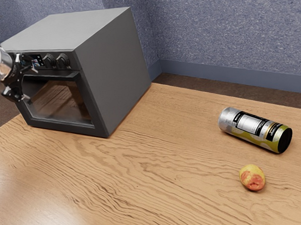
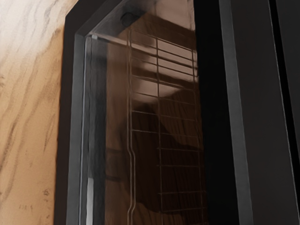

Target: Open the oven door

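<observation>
The gripper (image 1: 30, 83), its fingers spread apart, is near the oven door (image 1: 34, 121), which stands upright at the front of the oven (image 1: 113, 74). Well apart, a can (image 1: 252, 130) lies near a fruit (image 1: 252, 177) on the table (image 1: 144, 193).

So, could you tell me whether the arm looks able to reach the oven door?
Probably yes: the open gripper hovers close before the oven door, I see nothing between them, and the can and fruit lie well aside.
</observation>
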`<state>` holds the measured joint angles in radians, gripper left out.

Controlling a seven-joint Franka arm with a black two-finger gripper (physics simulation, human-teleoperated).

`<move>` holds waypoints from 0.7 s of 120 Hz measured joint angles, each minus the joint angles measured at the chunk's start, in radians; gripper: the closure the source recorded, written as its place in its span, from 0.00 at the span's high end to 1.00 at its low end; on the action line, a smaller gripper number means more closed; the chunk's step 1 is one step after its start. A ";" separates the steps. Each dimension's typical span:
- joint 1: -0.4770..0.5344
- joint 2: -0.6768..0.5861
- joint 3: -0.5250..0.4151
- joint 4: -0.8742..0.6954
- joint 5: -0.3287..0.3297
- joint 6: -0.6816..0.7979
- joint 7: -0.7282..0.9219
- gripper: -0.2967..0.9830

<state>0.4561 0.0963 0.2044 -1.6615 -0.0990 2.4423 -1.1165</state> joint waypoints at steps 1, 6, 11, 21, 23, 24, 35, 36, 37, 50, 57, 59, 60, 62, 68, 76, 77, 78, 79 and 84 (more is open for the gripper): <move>0.000 0.001 0.000 0.000 0.000 0.000 0.000 0.77; 0.000 0.004 0.000 0.000 0.000 0.002 -0.001 0.77; 0.000 0.012 0.000 -0.001 0.000 0.005 -0.002 0.77; -0.001 0.029 0.000 0.000 -0.003 0.009 -0.004 0.77; -0.001 0.032 0.000 0.000 -0.003 0.011 -0.004 0.77; 0.000 0.034 0.000 0.000 -0.003 0.011 -0.004 0.77; 0.002 0.024 0.000 -0.022 -0.006 0.016 -0.006 0.77; 0.003 0.015 0.000 -0.031 -0.006 0.016 -0.006 0.77; 0.004 0.007 0.000 -0.041 -0.006 0.017 -0.006 0.77; 0.025 -0.129 0.000 -0.216 -0.004 0.021 -0.007 0.77; 0.037 -0.211 0.000 -0.322 -0.004 0.023 -0.008 0.77; 0.039 -0.234 0.000 -0.352 -0.006 0.023 -0.008 0.76; 0.039 -0.247 0.000 -0.368 -0.006 0.024 -0.008 0.76; 0.038 -0.276 0.000 -0.403 -0.007 0.024 -0.008 0.76; 0.038 -0.366 0.000 -0.504 -0.005 0.025 -0.008 0.76; 0.051 -0.538 0.000 -0.671 -0.001 0.029 -0.009 0.76; 0.052 -0.562 0.000 -0.693 0.000 0.029 -0.009 0.76; 0.055 -0.592 0.000 -0.719 0.000 0.030 -0.009 0.76; 0.058 -0.621 0.000 -0.743 0.001 0.031 -0.009 0.76; 0.074 -0.737 0.000 -0.835 0.003 0.033 -0.009 0.76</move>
<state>0.5297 -0.6408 0.2047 -2.4962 -0.0962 2.4753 -1.1260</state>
